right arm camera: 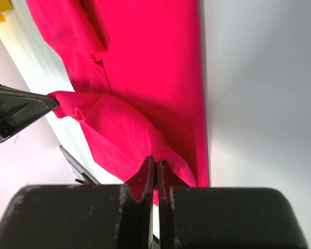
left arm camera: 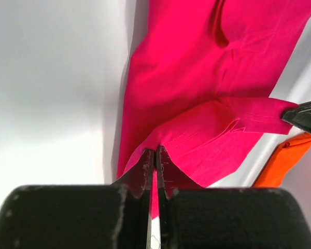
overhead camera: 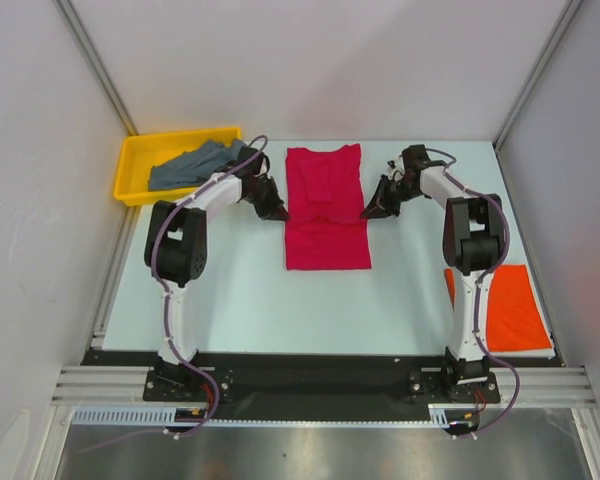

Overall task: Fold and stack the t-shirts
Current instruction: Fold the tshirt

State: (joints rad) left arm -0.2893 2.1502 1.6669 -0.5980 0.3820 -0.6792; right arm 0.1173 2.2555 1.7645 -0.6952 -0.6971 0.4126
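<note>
The crimson-pink t-shirt (overhead camera: pixel 326 205) lies lengthwise in the middle of the table, its sides folded in. My left gripper (overhead camera: pixel 280 213) is shut on its left edge (left arm camera: pixel 197 129), and my right gripper (overhead camera: pixel 367 212) is shut on its right edge (right arm camera: pixel 124 129). Between the two grippers a fold of the cloth is lifted off the table. The bright orange-red t-shirt (overhead camera: pixel 508 305) lies folded flat at the table's right front, and a corner of it (left arm camera: pixel 282 161) shows in the left wrist view. The grey-blue t-shirt (overhead camera: pixel 195 163) lies crumpled in the tray.
A yellow plastic tray (overhead camera: pixel 132 165) stands at the back left corner of the white table (overhead camera: pixel 250 300). Grey walls close in the left, back and right sides. Both arm bases sit on the rail at the near edge.
</note>
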